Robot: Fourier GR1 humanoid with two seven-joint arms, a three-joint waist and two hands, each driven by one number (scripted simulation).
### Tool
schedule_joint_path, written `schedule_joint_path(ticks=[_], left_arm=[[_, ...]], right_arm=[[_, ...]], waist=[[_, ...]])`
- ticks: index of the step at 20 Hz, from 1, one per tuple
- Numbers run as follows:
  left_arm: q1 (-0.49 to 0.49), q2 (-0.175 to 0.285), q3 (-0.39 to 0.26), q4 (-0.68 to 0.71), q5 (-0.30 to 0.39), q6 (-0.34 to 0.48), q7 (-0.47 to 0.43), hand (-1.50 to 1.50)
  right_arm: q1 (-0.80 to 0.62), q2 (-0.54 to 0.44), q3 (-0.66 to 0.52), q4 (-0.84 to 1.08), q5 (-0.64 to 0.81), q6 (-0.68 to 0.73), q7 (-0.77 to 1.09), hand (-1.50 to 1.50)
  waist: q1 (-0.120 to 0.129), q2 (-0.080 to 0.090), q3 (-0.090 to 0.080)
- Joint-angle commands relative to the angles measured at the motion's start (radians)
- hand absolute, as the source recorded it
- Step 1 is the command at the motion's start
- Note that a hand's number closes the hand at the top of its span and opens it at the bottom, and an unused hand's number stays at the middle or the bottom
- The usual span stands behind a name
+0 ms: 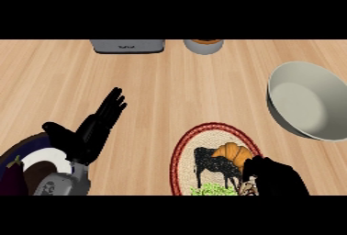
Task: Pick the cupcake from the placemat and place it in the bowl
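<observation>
A round woven placemat [177, 158] with a dark red rim and a printed picture lies at the lower middle of the wooden counter. My right hand [277, 176] sits over its lower right edge with fingers curled round the cupcake [249, 187]. Only a small beige bit of the cupcake shows beside the fingers. The grey-white bowl [305, 98] stands tilted at the right, up and to the right of that hand and apart from it. My left hand [95, 128] rests open at the left, fingers straight and pointing up, holding nothing.
A grey toaster [129, 46] and a pale cup with orange contents [203, 46] stand at the counter's far edge. A dark-rimmed plate [30, 147] with a purple item [10, 176] shows at the lower left, behind the left forearm.
</observation>
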Motion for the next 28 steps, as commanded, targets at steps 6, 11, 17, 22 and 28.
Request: schedule_joint_path(ticks=[6,11,17,22,28], left_arm=[[-0.002,0.017,0.030,-0.035,0.021,-0.025,0.037,0.00],[0.041,-0.019,-0.016,-0.038,-0.036,0.000,-0.017,0.00],[0.002,-0.033,0.003,0.013,-0.023,-0.022,-0.020,0.00],[0.000,-0.025,0.001,-0.045,-0.027,-0.013,0.042,0.00],[0.038,-0.036,0.002,-0.019,-0.036,-0.047,-0.001,0.00]], right_arm=[[0.049,-0.079,-0.056,-0.503,0.092,0.153,0.169,1.50],[-0.037,-0.085,-0.236,-0.549,-0.059,0.239,0.168,1.50],[-0.178,-0.018,-0.426,-0.419,-0.158,0.257,0.093,1.50],[-0.291,0.014,-0.620,-0.280,-0.243,0.326,0.006,1.50],[-0.340,0.011,-0.818,-0.010,-0.322,0.230,-0.208,1.50]], waist=[[-0.002,-0.001,0.000],[0.001,0.001,0.000],[0.010,0.006,0.000],[0.018,0.005,0.001],[0.020,0.007,0.001]])
